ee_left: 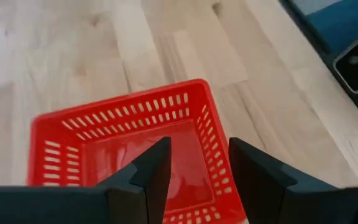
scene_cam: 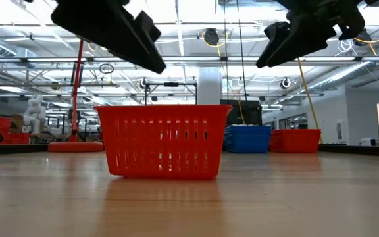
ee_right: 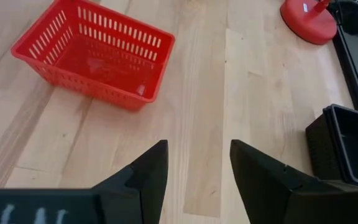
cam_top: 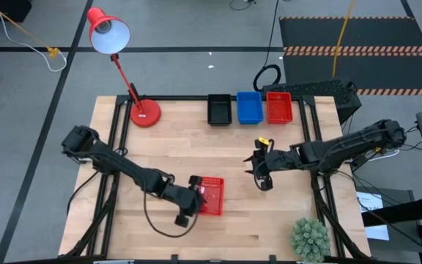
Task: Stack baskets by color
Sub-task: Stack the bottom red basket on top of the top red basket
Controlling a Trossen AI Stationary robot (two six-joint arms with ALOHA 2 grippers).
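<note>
Now the left hand (ee_left: 197,171), fingers apart, hovers over the red basket (cam_top: 211,195) standing apart; a shallow pinch on its thin wall could slip; the right hand (ee_right: 194,168) waits, likewise apart.

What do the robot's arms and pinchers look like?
Both arms are dark, nearly black, built of chunky jointed sections with black cables running along them. The left gripper and right gripper each end in two flat, black, wedge-shaped fingers. The right arm has a small yellow tag near its wrist.
</note>
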